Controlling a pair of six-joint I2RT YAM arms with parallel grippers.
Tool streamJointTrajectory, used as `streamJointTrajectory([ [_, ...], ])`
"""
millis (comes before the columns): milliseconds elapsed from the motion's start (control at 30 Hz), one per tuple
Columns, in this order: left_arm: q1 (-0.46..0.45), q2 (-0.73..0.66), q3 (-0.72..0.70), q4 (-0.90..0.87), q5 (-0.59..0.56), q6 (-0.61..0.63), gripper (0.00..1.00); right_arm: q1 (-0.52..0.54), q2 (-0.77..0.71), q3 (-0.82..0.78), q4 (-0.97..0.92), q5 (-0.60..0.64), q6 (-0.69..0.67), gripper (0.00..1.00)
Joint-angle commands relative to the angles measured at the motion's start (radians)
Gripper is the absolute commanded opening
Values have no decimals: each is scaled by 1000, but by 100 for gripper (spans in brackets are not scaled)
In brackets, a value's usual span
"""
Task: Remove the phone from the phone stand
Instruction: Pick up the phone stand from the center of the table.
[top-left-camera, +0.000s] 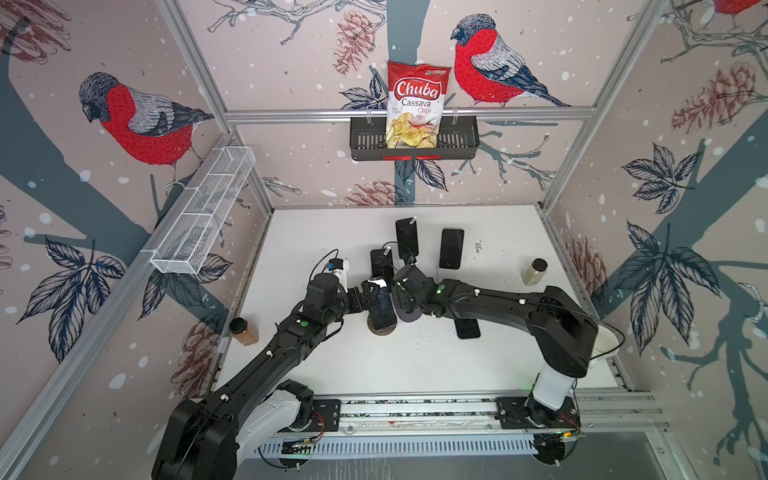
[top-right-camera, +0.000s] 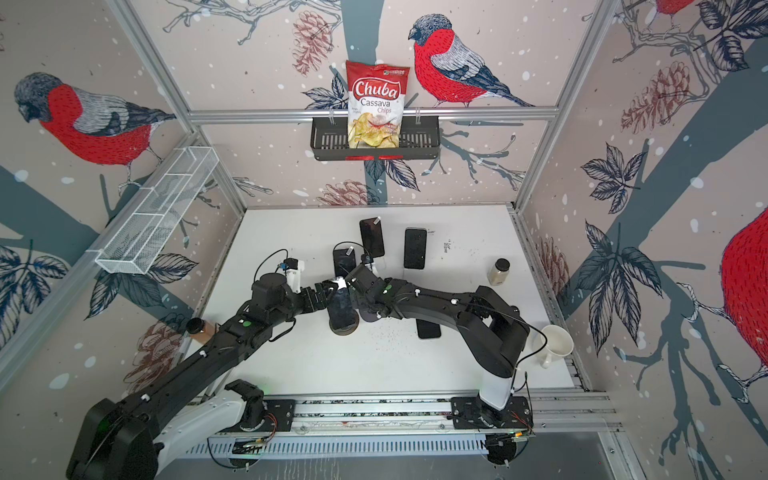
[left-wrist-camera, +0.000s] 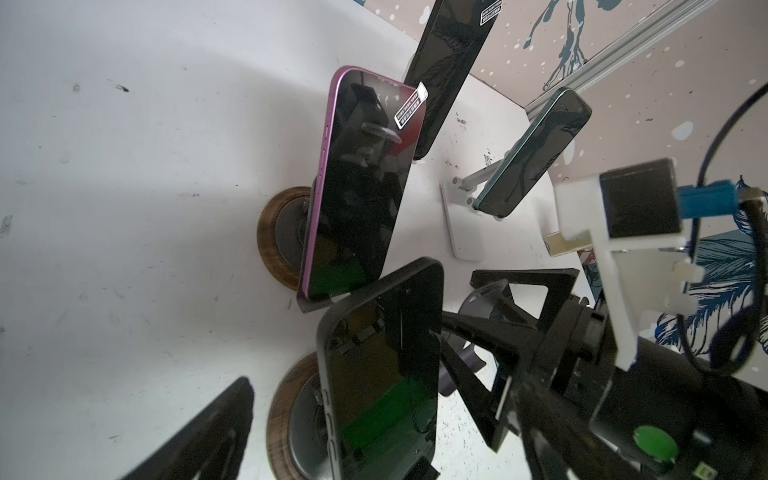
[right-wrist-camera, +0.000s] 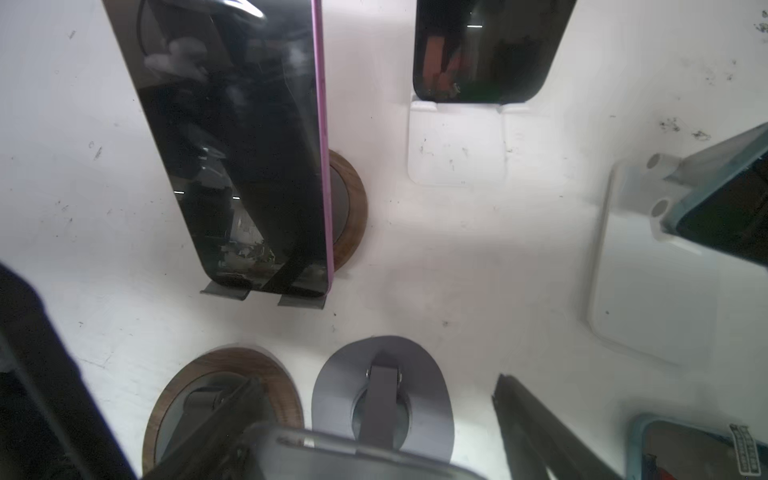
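No phone sits on the grey phone stand (right-wrist-camera: 332, 399), whose oval base (top-left-camera: 409, 318) shows in both top views. My right gripper (right-wrist-camera: 365, 440) straddles the stand's upper plate. One finger (right-wrist-camera: 208, 419) is close beside its edge and the other finger (right-wrist-camera: 540, 424) stands apart from it, so the jaws are open. Right beside it, a black phone (left-wrist-camera: 374, 374) leans on a wood-rimmed round stand (left-wrist-camera: 282, 415). My left gripper (left-wrist-camera: 374, 436) is open wide around that phone, with its fingers clear of it. The two grippers (top-left-camera: 376, 301) (top-left-camera: 401, 291) nearly meet at the table's middle.
A pink phone (left-wrist-camera: 357, 187) rests on a second wood-rimmed stand just behind. Two more phones (top-left-camera: 407, 237) (top-left-camera: 451, 248) stand on white stands farther back. Another phone (top-left-camera: 467, 328) lies flat under the right arm. Spice jars (top-left-camera: 535, 272) (top-left-camera: 243, 330) and a mug (top-right-camera: 555, 345) sit near the table's sides.
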Motion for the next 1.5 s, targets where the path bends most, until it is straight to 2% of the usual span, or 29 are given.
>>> streamJointTrajectory([
  [0, -2, 3, 9, 43, 14, 8, 97, 1, 6, 12, -2, 23, 14, 81],
  [133, -2, 8, 10, 53, 19, 8, 97, 0, 7, 15, -8, 26, 12, 69],
  [333, -2, 17, 16, 45, 24, 15, 97, 0, 7, 22, -22, 17, 10, 56],
  [967, -2, 40, 18, 76, 37, 17, 97, -32, -110, -4, -48, 13, -12, 52],
  [1233, -2, 45, 19, 82, 41, 23, 97, -115, -243, -81, -84, 0, -12, 52],
  [1467, -2, 25, 9, 97, 28, 25, 97, -236, -385, -155, -132, -5, -28, 52],
])
